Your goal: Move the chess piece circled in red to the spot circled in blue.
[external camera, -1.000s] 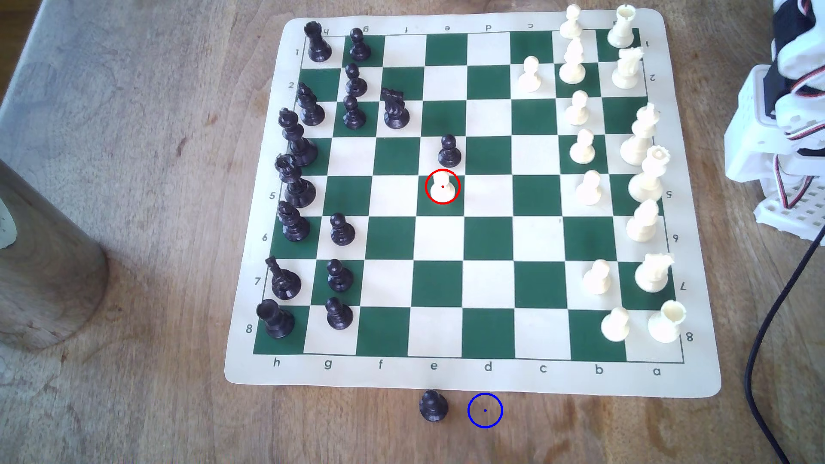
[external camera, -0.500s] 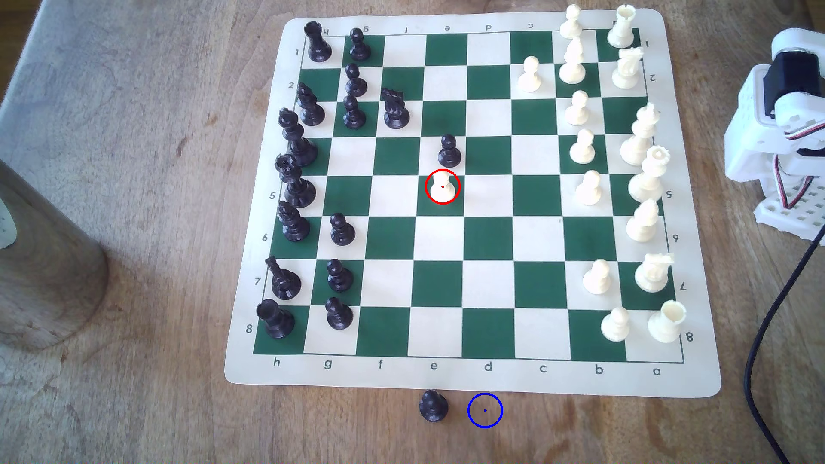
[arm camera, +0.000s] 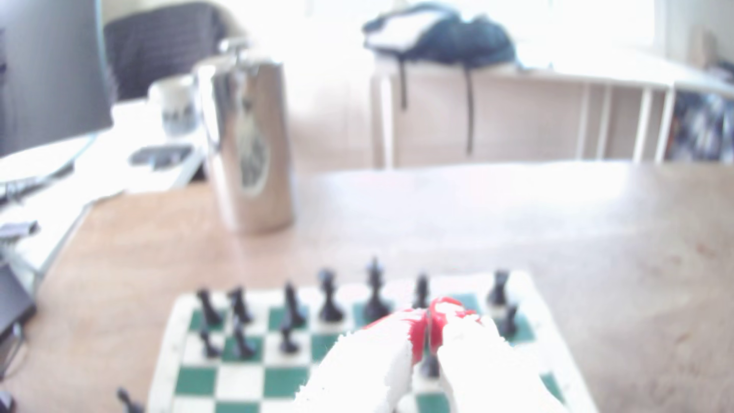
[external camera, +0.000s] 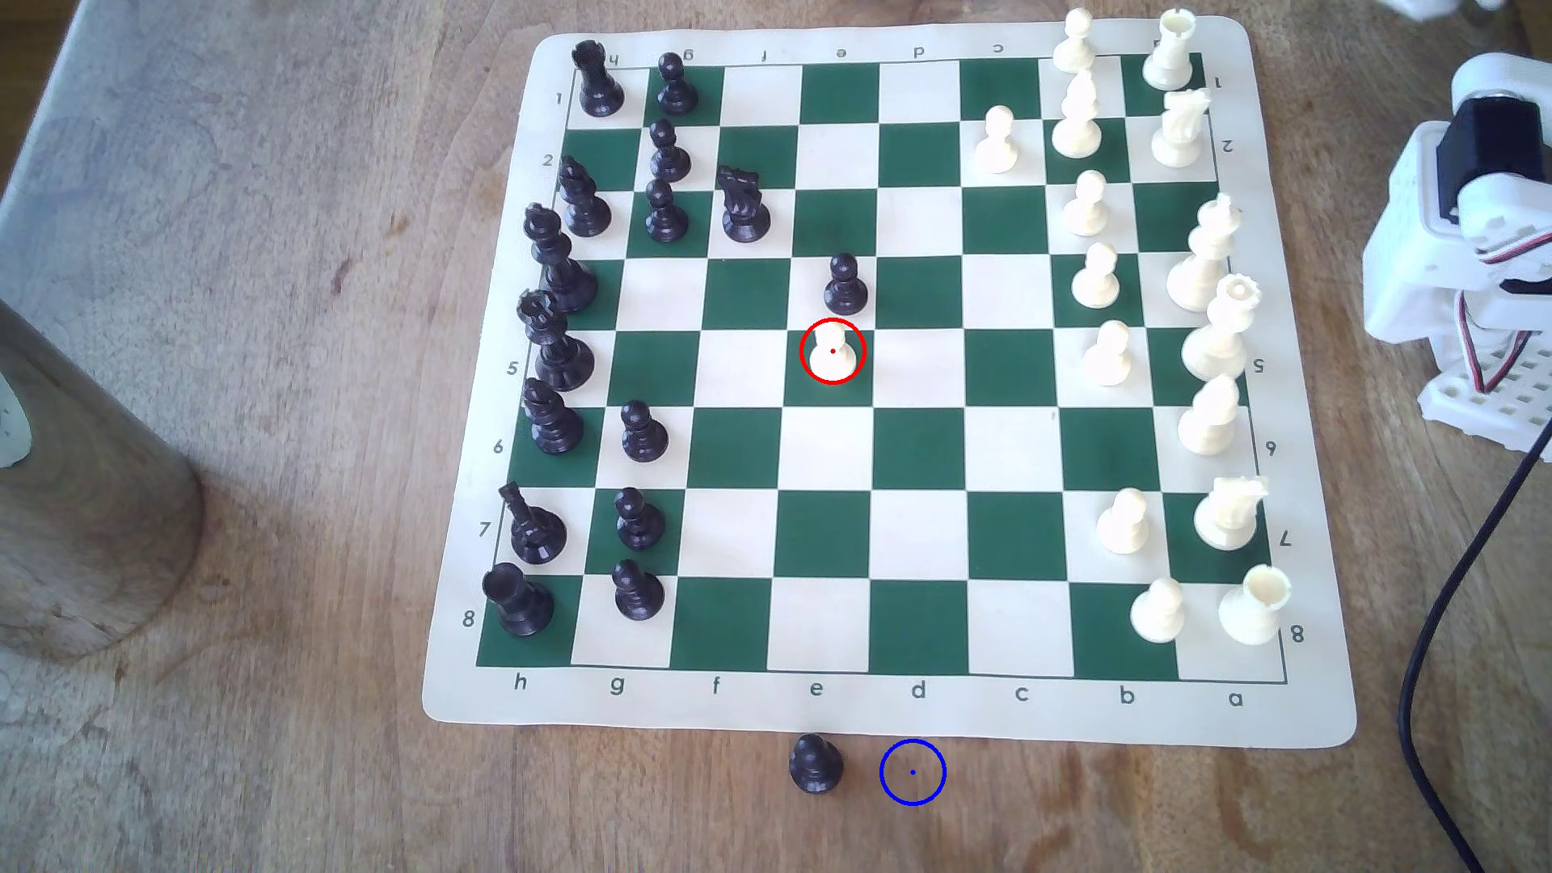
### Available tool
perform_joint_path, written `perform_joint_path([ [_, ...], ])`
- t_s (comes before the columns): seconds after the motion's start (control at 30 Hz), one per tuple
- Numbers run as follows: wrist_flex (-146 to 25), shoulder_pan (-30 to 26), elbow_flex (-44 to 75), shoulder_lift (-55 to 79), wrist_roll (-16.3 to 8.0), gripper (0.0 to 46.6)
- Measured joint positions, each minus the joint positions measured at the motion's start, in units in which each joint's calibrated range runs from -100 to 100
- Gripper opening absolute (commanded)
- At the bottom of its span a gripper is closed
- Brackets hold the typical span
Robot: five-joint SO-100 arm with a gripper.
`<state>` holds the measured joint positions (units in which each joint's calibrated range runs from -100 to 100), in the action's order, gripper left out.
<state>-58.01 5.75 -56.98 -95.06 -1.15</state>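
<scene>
Presently, approach phase: my gripper (arm camera: 429, 321), red-tipped jaws pressed together and empty, hangs beside the board. White pawn (external camera: 832, 352) stands untouched mid-board, below a black pawn (external camera: 845, 285). Next I must open, descend, grasp, then carry to the blue-ringed spot (external camera: 913, 772) off the mat.

The arm (external camera: 1478, 210) has lowered near the board's white-side corner.

Worn wood table (external camera: 252, 420), plastic pawns (external camera: 1107, 356)
</scene>
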Motion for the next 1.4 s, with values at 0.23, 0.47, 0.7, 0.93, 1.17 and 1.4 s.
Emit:
perform_joint_path([
  [0.23, -19.3, -2.0, 6.2, 9.0, -3.7, 3.7],
  [0.47, -23.3, -4.9, 11.1, 23.0, -9.9, 10.7],
  [0.7, -22.8, -6.0, 15.5, 36.5, -14.2, 12.9],
  [0.93, -18.6, -6.7, 17.3, 46.0, -14.4, 13.2],
  [1.17, -14.3, -7.2, 21.2, 56.6, -14.1, 14.8],
  [1.4, -11.0, -7.9, 26.1, 63.2, -8.7, 14.8],
])
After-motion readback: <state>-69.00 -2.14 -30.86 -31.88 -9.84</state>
